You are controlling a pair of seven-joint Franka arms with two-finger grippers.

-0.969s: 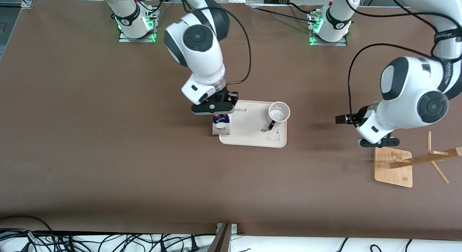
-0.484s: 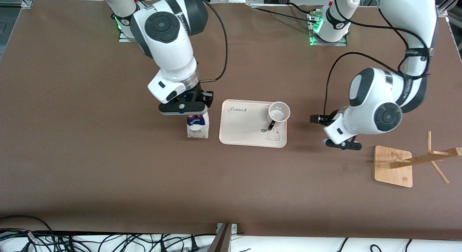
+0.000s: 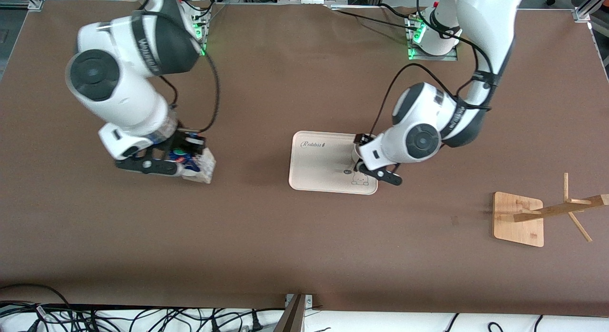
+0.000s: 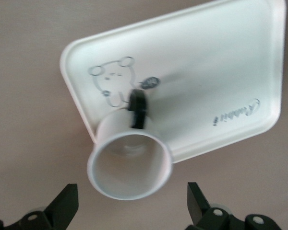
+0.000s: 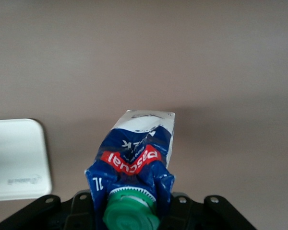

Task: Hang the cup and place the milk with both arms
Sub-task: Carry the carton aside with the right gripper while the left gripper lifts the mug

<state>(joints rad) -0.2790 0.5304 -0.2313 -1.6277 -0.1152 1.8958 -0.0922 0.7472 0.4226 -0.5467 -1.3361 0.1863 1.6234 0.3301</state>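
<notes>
My right gripper (image 3: 183, 158) is shut on the milk (image 3: 202, 166), a carton with a dark blue top and green cap (image 5: 132, 213). It holds the carton about upright, high over the bare table toward the right arm's end, well off the tray. The cup (image 4: 129, 167) is a white mug with a black loop handle (image 4: 138, 109). It stands on the corner of the cream tray (image 4: 197, 72) toward the left arm's end. My left gripper (image 3: 378, 174) is open over that corner, its fingers (image 4: 65, 208) spread wider than the cup's rim, not touching it. In the front view the left arm hides most of the cup.
The cream tray (image 3: 319, 163) with a rabbit drawing lies mid-table. A wooden rack with a square base (image 3: 518, 219) and a pegged pole (image 3: 561, 209) stands toward the left arm's end, nearer to the front camera. Cables run along the table's front edge.
The right gripper has carried the milk from the tray's edge toward the right arm's end. The left gripper has moved from near the rack to over the cup.
</notes>
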